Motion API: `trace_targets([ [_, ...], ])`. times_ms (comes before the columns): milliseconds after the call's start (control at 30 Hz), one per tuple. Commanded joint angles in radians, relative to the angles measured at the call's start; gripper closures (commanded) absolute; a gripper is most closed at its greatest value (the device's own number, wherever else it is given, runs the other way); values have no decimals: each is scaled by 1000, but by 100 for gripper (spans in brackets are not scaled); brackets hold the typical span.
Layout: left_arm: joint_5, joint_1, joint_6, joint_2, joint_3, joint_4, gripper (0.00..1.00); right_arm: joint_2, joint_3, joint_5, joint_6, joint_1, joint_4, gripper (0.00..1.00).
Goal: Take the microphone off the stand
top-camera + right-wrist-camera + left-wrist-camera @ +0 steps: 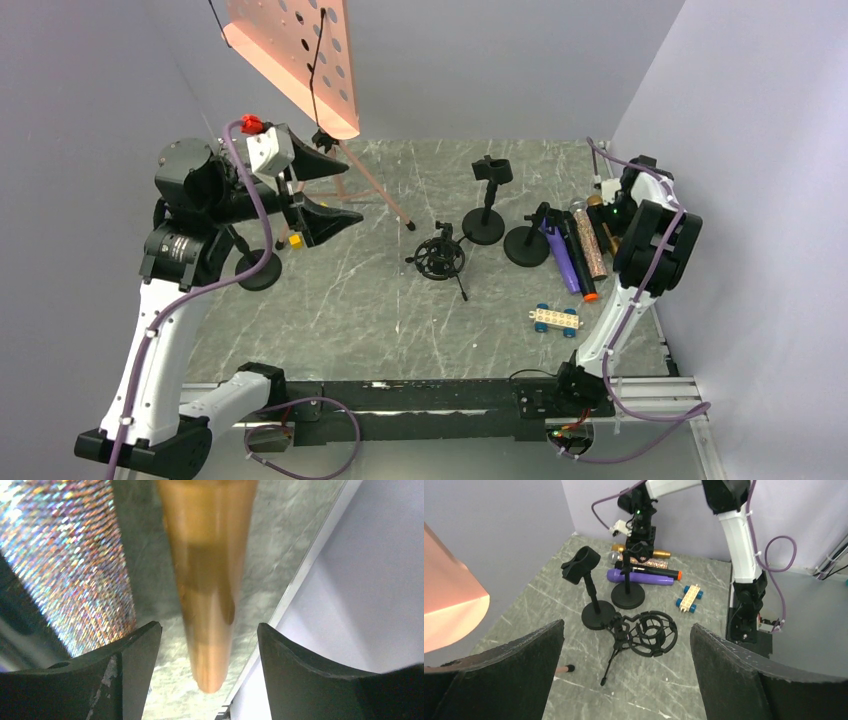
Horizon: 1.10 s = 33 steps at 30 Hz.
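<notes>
- Left hand (320,193) hovers raised at the far left, fingers spread wide.
- Right hand (207,630) reaches low at the far right, fingers parted.

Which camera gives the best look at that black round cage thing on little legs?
The left wrist view: the round cage sits centre frame, large, rings and legs distinct. Top external shows the cage small, from above. Right wrist misses it, showing a gold microphone beside a glittery one and a black one.
</notes>
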<state>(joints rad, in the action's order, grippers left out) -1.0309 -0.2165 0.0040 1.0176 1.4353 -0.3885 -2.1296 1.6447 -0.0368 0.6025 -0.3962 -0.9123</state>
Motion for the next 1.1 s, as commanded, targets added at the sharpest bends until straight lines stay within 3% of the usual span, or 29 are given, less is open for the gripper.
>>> trace_targets([
  [0,22,2,134,-69,-8,-113,1,173,-25,87,-12,-1,-131,24],
  [133,98,2,215,-174,-114,-199,1,284,-45,133,-41,0,-202,24],
  [233,233,2,208,-278,-240,-220,1,338,-44,149,-54,-1,-274,23],
  [333,438,2,146,-390,-371,-222,1,402,-15,221,-48,1,-331,21],
  [400,631,3,108,-473,-439,-252,1,470,6,356,-42,2,-329,21],
  [433,732,4,100,-509,-465,-269,1,509,3,439,-48,3,-301,19],
  [467,812,10,98,-543,-484,-286,1,564,-22,523,-76,2,-242,5],
  [500,868,24,112,-562,-497,-297,1,621,-62,631,-130,4,-158,1],
  [633,1078,79,174,-556,-565,-258,1,838,-321,836,-342,72,237,0],
  [700,1217,166,120,-491,-558,-246,1,894,-379,896,-371,145,341,0],
  [767,1242,225,96,-447,-558,-204,1,934,-417,890,-316,244,402,0],
  [867,1133,303,59,-409,-549,-94,1,985,-458,814,-287,366,489,0],
  [1067,868,382,-71,-260,-345,-169,3,1009,-437,859,-281,392,471,0],
])
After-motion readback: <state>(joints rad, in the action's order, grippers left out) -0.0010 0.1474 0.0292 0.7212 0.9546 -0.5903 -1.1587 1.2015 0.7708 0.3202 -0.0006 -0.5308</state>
